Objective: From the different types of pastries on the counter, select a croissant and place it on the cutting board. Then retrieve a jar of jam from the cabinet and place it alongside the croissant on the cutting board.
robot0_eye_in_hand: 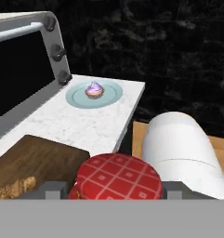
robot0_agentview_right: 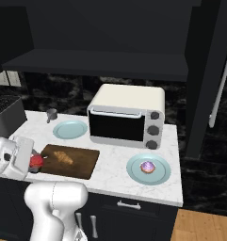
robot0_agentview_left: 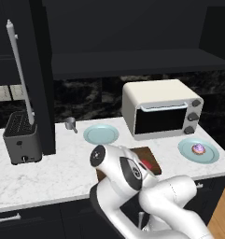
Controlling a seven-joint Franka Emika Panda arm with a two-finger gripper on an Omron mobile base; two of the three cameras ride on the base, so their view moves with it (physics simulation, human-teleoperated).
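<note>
The tool [robot0_eye_in_hand: 114, 191] is clamped on the jar of jam [robot0_eye_in_hand: 119, 176], its two dark fingertips [robot0_eye_in_hand: 54, 189] pressed against either side of the red checked lid in the hand view. In the right base view the jar of jam [robot0_agentview_right: 36, 161] sits at the left end of the cutting board [robot0_agentview_right: 84, 162], just off its edge, held by the white hand. The croissant [robot0_agentview_right: 63, 157] lies on the board near its middle, a little apart from the jar. The board rests on the white marble desk [robot0_agentview_right: 115, 153] in front of the cream toaster oven [robot0_agentview_right: 126, 115]. To the right, a frosted pink-purple cupcake [robot0_agentview_right: 147, 166] sits on a light blue plate [robot0_agentview_right: 162, 174]. Another light blue plate [robot0_agentview_right: 70, 129] lies behind the board, with a small grey metal cup [robot0_agentview_right: 52, 114] beside it
</note>
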